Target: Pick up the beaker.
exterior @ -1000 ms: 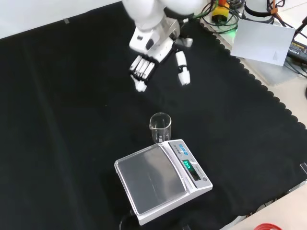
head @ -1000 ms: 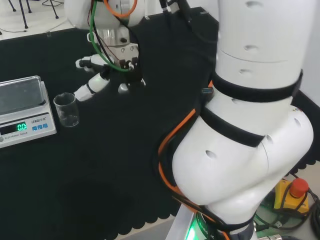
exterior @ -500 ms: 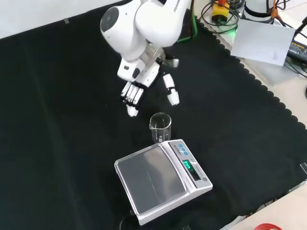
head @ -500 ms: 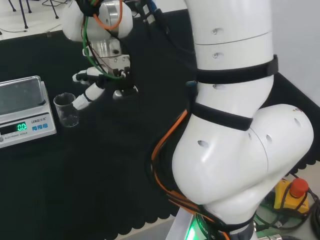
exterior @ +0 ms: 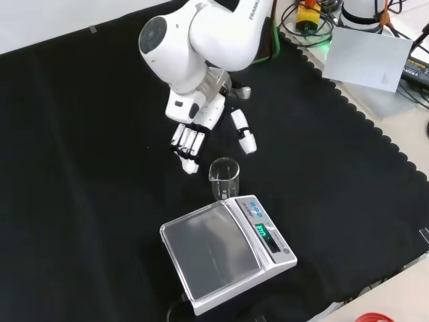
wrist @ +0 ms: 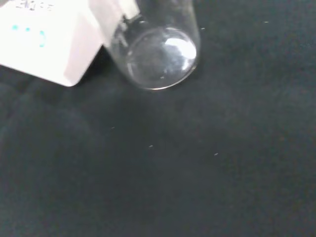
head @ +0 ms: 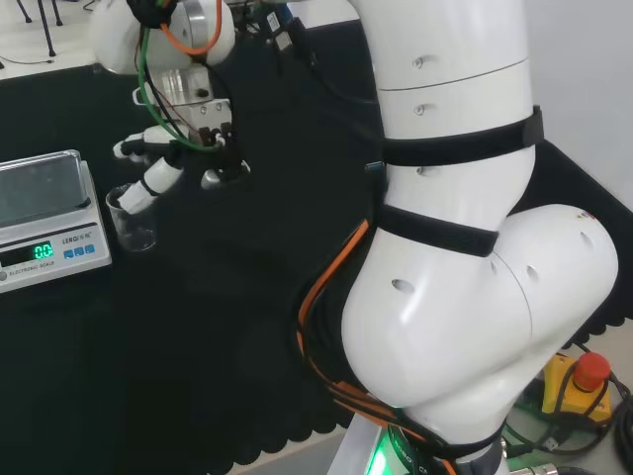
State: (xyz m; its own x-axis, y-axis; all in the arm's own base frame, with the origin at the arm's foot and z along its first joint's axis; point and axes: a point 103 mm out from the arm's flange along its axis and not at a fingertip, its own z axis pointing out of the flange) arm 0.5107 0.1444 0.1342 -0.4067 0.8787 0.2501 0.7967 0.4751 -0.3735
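Observation:
A small clear glass beaker (exterior: 224,177) stands upright on the black cloth, right against the scale's far corner; it also shows in the head view as the beaker (head: 132,220) and close up in the wrist view as the beaker (wrist: 157,50). It looks empty. The hand (exterior: 198,131) hangs just beyond the beaker in the front view, fingers (exterior: 187,145) straight and pointing down to one side of its rim, thumb (exterior: 244,133) spread to the other side. In the head view the hand (head: 183,148) sits just above and right of the beaker. Nothing is held.
A white digital scale (exterior: 224,252) with a steel pan and lit green display stands directly in front of the beaker, also seen as the scale (head: 45,220) in the head view. The arm's big white links (head: 465,228) rise at the head view's right. Boxes and cables (exterior: 375,54) lie past the cloth's scalloped edge.
The hand has travelled toward the beaker and lowered, ending just short of it with fingers and thumb on either side. The beaker and scale have stayed put.

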